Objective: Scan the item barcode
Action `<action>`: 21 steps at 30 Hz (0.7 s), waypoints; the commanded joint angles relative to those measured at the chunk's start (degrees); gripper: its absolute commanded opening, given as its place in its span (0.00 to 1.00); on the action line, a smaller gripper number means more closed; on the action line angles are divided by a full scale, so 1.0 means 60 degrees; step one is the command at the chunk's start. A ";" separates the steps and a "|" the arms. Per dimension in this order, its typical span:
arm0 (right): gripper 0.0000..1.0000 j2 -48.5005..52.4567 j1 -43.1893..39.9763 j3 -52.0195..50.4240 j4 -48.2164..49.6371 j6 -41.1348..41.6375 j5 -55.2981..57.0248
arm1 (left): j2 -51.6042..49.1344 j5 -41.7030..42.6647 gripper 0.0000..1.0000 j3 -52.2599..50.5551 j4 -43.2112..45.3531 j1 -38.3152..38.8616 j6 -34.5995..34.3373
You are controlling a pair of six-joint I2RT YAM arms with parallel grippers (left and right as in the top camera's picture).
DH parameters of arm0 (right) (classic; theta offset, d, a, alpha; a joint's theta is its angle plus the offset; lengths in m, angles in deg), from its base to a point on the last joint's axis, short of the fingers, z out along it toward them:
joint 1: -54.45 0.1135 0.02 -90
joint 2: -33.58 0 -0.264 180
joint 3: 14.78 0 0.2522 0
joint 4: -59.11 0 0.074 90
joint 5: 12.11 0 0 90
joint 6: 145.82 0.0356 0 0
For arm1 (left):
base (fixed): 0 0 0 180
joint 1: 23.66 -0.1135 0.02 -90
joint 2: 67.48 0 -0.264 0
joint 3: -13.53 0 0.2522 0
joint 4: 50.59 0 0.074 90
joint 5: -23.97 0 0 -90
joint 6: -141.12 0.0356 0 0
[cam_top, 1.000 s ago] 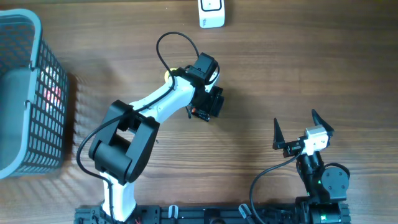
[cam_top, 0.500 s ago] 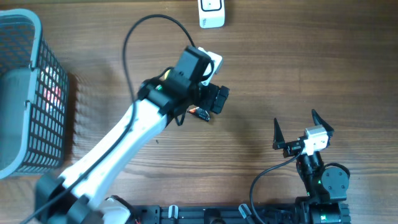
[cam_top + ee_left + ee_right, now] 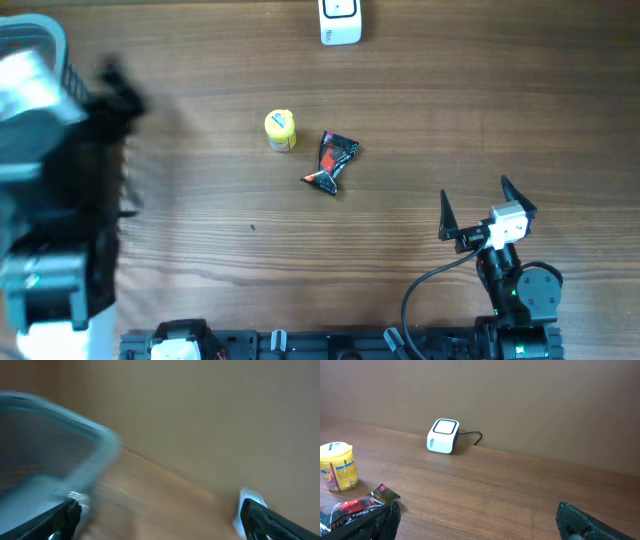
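Start with your right pincer at the lower right of the overhead frame: it's spread wide with nothing in it. From there the snack packet lies up and to the left, near the middle of the frame, flat on the table. Its long axis runs on a diagonal, lower left to upper right, so I reckon you'd want the pincer turned across that line, not along it.

Just beside the packet, a bit further up-left and not touching, the yellow bottle stands upright. I honestly can't tell which of the two is meant to be scanned, and no barcode shows on either.

Way off at the top edge sits the white scanner, well apart from both items.

The left pincer is wide and empty too, but that arm is just a blur over the basket at the far left. So I'd say the right one is nearer to both items.
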 commanded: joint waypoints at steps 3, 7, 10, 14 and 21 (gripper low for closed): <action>1.00 -0.0044 0.0011 -0.0007 0.0026 0.0175 0.0069 | -0.0284 -0.0233 1.00 0.0040 0.0102 -0.3854 -0.0980; 1.00 -0.0044 0.0011 -0.0007 0.0026 0.0178 0.0069 | -0.1206 0.1082 1.00 0.0040 0.0149 -0.5566 -0.1049; 1.00 -0.0044 0.0011 -0.0007 0.0026 0.0175 0.0069 | -0.2138 0.1384 1.00 0.0040 0.0189 -0.6251 -0.1417; 1.00 -0.0044 0.0011 -0.0007 0.0026 0.0178 0.0069 | -0.3595 0.1424 1.00 0.0040 0.0353 -0.6681 -0.2029; 1.00 -0.0044 0.0011 -0.0007 0.0026 0.0175 0.0069 | -0.5752 0.2532 1.00 0.0040 0.0492 -0.6721 -0.1716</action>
